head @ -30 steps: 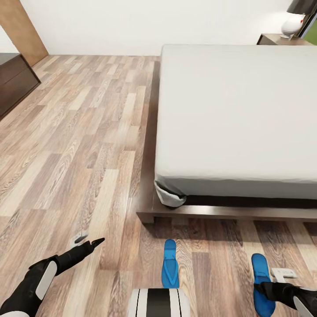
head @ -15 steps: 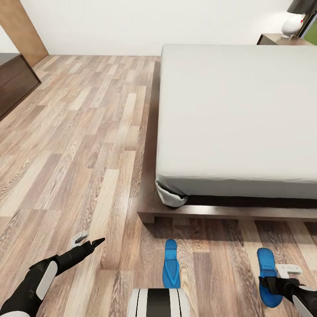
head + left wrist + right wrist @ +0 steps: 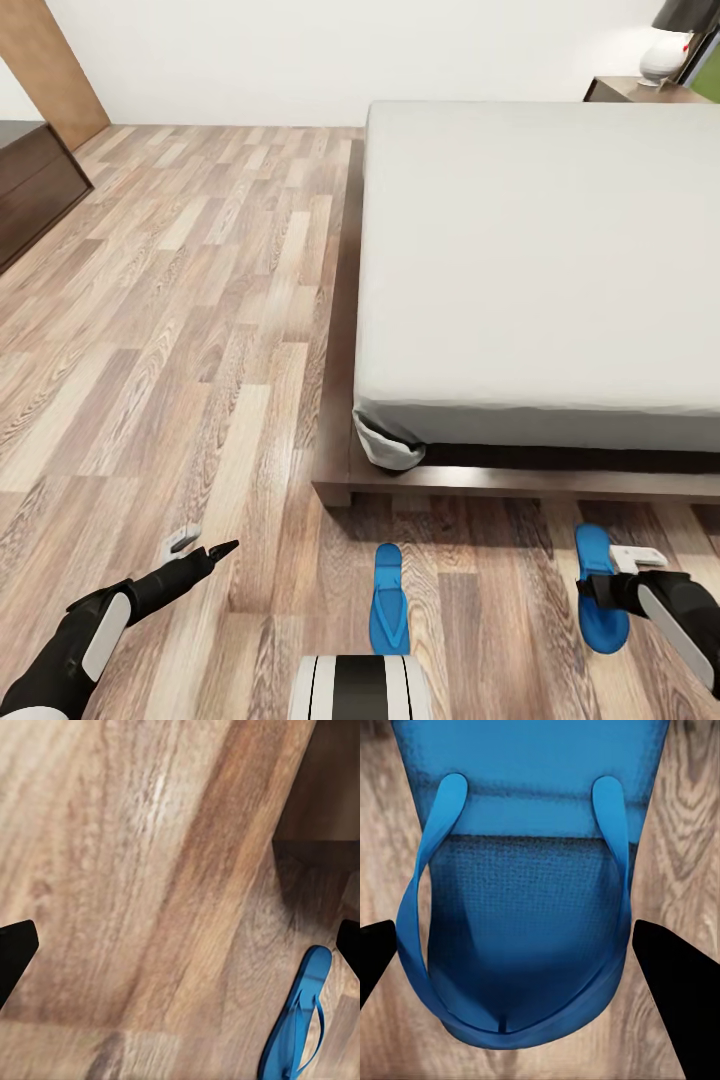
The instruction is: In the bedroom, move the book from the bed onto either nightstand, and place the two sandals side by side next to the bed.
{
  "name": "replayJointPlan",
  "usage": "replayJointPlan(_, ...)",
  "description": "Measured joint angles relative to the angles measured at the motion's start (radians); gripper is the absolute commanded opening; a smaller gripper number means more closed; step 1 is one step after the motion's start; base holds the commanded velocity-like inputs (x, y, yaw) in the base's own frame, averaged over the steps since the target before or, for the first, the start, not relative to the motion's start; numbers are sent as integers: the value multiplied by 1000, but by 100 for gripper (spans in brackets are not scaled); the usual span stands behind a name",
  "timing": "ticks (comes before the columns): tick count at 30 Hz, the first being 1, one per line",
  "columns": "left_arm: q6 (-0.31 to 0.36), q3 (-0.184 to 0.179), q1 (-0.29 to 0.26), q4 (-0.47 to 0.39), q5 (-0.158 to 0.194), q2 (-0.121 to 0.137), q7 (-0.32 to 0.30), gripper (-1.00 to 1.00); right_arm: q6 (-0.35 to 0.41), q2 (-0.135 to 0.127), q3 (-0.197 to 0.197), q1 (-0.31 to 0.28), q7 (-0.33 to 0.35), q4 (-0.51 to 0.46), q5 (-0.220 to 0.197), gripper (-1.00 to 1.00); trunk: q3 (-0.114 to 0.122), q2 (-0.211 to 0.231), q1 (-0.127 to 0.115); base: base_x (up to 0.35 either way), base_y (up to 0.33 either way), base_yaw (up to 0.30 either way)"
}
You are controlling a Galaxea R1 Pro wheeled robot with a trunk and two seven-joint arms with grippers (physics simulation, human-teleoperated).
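Closer to the bed (image 3: 540, 260) now, the right sandal (image 3: 598, 590) sits between the right gripper's (image 3: 612, 592) wide jaws, but could slip sideways if they pinch only its thin edge.

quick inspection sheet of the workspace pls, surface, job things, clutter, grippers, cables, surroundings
surface: wood-plank floor, striped brown.
job's things: two blue sandals at the foot of the bed, apart; near sandal lies free, right sandal at the right arm. Book: nothing seen. Nightstand behind the bed's far corner.
clutter: nothing seen.
grippers: left gripper open above bare floor; right gripper open, fingers straddling the right sandal.
cables: nothing seen.
surroundings: white wall, dark cabinet at left, lamp on the nightstand.
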Motion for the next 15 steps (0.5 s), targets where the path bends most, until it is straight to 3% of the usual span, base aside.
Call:
replayJointPlan(4,0,0,0,0,0,-1,0,100,8,0,0,-39,-1,3,2,-100,0,0,0,0,0,0)
replayJointPlan(10,0,0,0,0,0,-1,0,100,16,2,2,-46,-1,14,2,-100,0,0,0,0,0,0)
replayJointPlan(15,0,0,0,0,0,-1,0,100,128,8,4,-46,3,36,2,-100,0,0,0,0,0,0)
